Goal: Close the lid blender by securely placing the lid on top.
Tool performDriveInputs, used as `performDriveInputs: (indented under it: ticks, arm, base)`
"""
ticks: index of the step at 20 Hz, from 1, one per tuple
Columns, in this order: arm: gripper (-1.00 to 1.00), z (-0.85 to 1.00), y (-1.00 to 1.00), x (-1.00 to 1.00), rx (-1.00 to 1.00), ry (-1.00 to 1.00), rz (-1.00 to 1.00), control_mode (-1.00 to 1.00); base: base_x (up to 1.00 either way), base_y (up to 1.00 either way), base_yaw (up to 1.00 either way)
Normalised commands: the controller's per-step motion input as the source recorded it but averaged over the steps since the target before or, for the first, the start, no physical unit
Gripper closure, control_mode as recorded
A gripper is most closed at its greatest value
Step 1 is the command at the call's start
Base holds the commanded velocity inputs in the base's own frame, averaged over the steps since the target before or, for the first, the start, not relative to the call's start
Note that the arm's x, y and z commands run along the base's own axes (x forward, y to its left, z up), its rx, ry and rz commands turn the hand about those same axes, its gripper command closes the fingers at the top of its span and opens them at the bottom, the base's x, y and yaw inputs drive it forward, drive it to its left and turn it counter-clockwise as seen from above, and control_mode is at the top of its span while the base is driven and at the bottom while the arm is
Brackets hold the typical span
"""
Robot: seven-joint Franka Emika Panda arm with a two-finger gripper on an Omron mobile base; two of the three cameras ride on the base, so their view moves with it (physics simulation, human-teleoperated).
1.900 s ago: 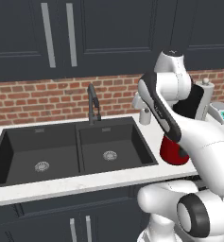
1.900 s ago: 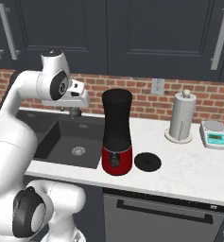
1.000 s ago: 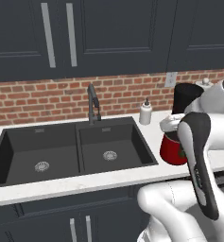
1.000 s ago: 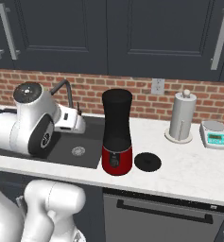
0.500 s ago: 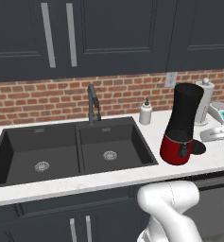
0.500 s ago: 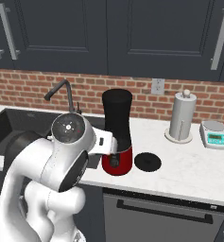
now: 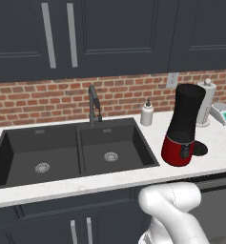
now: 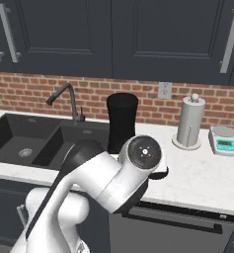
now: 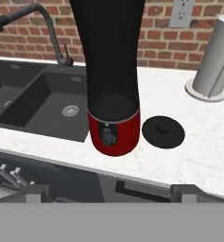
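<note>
One blender (image 7: pixel 183 125) is seen on the white counter (image 7: pixel 114 178) just to the right of the double black sink (image 7: pixel 71 152), its black jar standing upright on the red base with the top uncovered. One lid (image 9: pixel 163 131) lies flat on the counter just beside the base, on the side away from the sink; whether the two touch cannot be told. Behind the sink a dark faucet (image 7: pixel 93 102) rises against the brick wall, and one white soap bottle (image 7: pixel 147 113) stands near the wall between faucet and blender. Further along the counter a paper towel roll (image 8: pixel 189 122) on its holder and a small kitchen scale (image 8: pixel 223 140) are set well apart from the lid. In the right base view the white arm (image 8: pixel 108 183) is folded low in front of the counter and covers the blender's base and most of the lid. In the hand view the blender stands straight ahead and the lid slightly to its right, both beyond the counter's front edge. The gripper's fingertips are not clearly made out, so its opening cannot be told; nothing is seen held.
</note>
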Motion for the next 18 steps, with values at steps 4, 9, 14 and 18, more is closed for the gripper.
performDriveInputs:
  ticks: [4,9,14,18]
  arm:
    - [-1.0,-0.49,-0.52,0.12,-0.03,-0.05,0.32,-1.0]
    - [-1.0,-0.56,-0.07,0.17,-0.14,-0.15,0.41,-1.0]
    - [-1.0,-0.43,0.02,0.22,-0.12,-0.11,0.28,-1.0]
    - [-1.0,-0.33,-0.01,0.29,-0.11,-0.09,0.09,-1.0]
  base:
    - [0.0,0.0,0.0]
    - [0.0,0.0,0.0]
    - [0.0,0.0,0.0]
    - [0.0,0.0,0.0]
